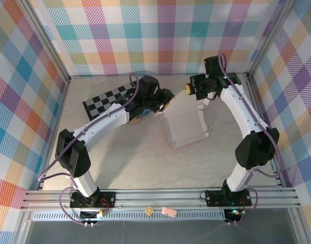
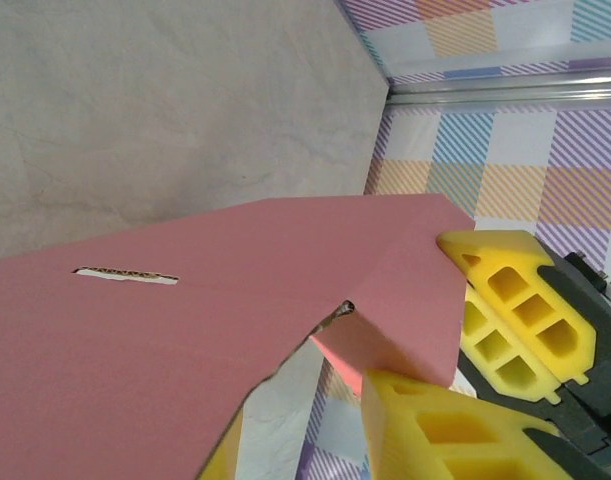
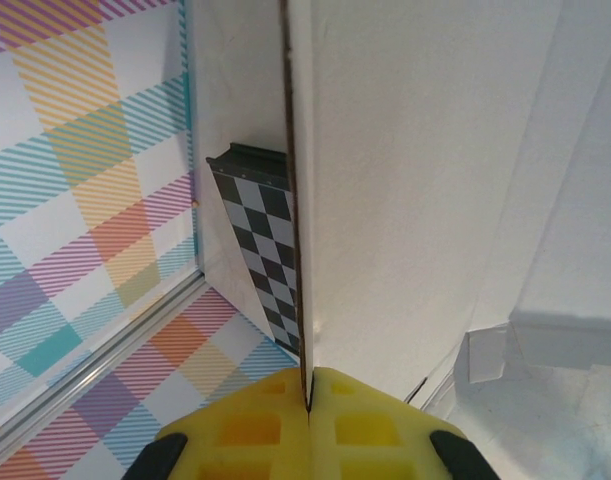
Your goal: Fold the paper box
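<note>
Your right hand [image 3: 307,405] is clamped shut on a raised panel of the paper box [image 1: 185,124]. In the right wrist view the thin edge runs straight up from between the two yellow fingers [image 3: 240,430], the pale inner face to its right. Your left hand [image 2: 410,312] has its fingers [image 2: 505,300] standing apart, with a corner of a pink flap between them. The box sits mid-counter [image 1: 145,162], between your two hands and partly folded, its greyish inside facing the top camera. The checkered board [image 1: 107,101] lies flat at the far left, behind your left arm.
</note>
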You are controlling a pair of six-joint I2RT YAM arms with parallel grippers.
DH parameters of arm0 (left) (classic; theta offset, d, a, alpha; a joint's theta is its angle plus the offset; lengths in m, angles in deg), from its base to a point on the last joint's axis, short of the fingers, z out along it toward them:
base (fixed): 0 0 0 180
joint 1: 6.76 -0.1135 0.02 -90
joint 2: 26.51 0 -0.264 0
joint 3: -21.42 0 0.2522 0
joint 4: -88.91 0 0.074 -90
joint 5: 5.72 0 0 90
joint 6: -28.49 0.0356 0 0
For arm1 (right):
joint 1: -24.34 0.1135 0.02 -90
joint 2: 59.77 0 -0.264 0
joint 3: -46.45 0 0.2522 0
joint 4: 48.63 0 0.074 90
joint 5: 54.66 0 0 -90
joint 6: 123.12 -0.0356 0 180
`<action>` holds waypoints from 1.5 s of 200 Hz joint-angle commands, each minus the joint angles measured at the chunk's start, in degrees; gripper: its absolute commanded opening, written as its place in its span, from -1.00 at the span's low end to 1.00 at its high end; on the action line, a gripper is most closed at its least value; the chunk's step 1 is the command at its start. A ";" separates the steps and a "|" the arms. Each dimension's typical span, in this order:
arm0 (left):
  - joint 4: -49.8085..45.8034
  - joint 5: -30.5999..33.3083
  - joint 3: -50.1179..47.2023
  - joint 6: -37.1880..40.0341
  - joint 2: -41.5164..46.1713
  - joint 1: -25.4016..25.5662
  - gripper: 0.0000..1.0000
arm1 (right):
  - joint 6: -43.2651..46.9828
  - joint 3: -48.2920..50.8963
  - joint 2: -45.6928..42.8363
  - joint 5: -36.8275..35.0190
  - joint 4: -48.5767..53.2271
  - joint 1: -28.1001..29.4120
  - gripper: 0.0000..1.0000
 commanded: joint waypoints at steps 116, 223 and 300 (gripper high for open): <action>-9.94 -2.40 -9.64 14.05 17.73 -5.23 0.03 | 0.27 14.60 -4.23 -0.02 -18.06 0.23 -1.00; -2.18 -3.07 -27.26 23.59 19.16 -15.82 -0.18 | 3.14 33.54 -2.12 3.16 -58.61 6.67 -1.00; 1.18 -0.52 -31.57 27.04 18.23 -16.92 -0.21 | 7.69 46.90 0.84 13.25 -80.70 5.88 -1.00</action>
